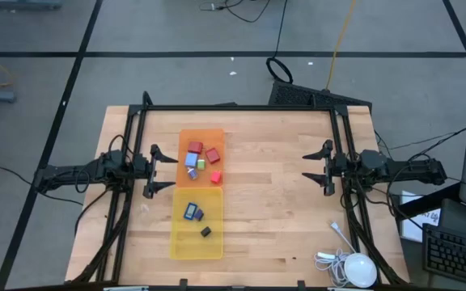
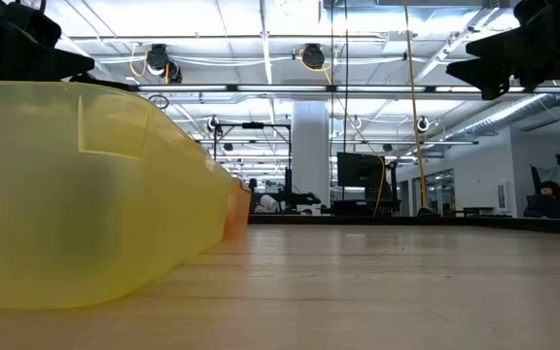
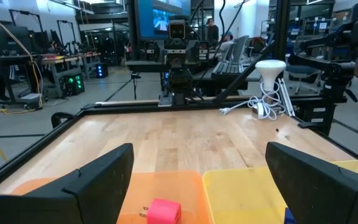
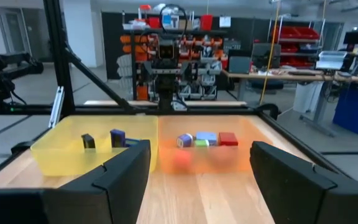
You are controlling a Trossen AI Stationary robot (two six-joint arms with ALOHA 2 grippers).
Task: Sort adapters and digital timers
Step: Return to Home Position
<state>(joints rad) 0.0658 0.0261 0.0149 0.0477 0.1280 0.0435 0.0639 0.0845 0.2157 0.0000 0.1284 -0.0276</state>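
Adapters lie in the orange bin, seen from above. They are small chunky blocks: red ones, a light blue one, a green one and a white-purple one. Three items lie in the yellow bin, which touches the orange bin. One is dark blue with a pale window, one is small and purple-blue, and one is small and black. The left gripper hangs just beside the orange bin, fingers wide apart, holding nothing. The right gripper is well apart from the orange bin on the other side, fingers also spread and empty.

From table height, the yellow bin's wall fills the near side, with the orange bin behind it.

The left wrist view shows a pink adapter inside the orange bin.

The right wrist view shows the black and purple-blue items standing up in the yellow bin beside the dark blue timer, and the blocks bunched in the orange bin.
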